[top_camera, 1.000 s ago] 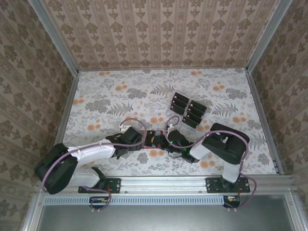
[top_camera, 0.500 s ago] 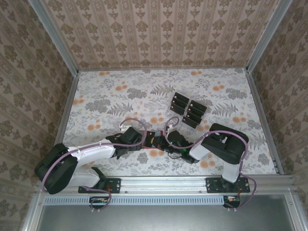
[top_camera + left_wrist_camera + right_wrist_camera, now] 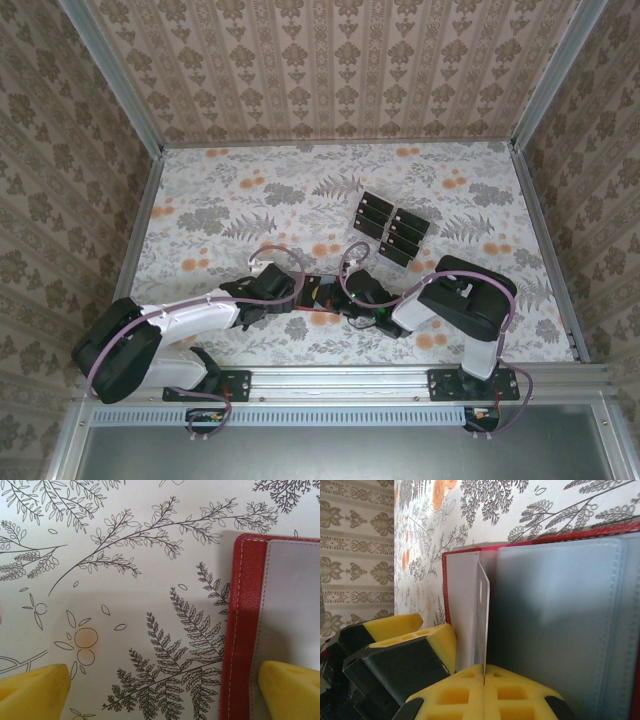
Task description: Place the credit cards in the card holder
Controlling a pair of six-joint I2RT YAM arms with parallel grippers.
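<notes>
**While the right gripper [image 3: 484, 672] pinches a credit card over the card holder [image 3: 239, 630], the other cards [image 3: 391, 228] lie untouched**

Since its yellow fingers meet flush on that thin, pale piece standing on edge, the right gripper is clamped on what looks like a credit card. The left gripper [image 3: 160, 692] stands spread wide and holds nothing. One finger [image 3: 292, 690] is over the holder's grey lining and the other over the tablecloth [image 3: 125, 605]. I cannot tell whether either presses down.

The red holder is probably light and floppy, so it would likely slide or fold shut unless pinned. Its sleeve looks flimsy, so a gentle pull suits it better than a hard tug.

The cards should be light, stiff and slick. The others lie flat in two tight rows, which leaves little edge to catch. An outer card, taken across its narrow sides, seems the easiest next.

They lie farther back and to the right, well apart from the holder, with bare cloth between. The table's side rail [image 3: 540, 235] is not close. The tight spot is at the holder, where both grippers crowd together.
</notes>
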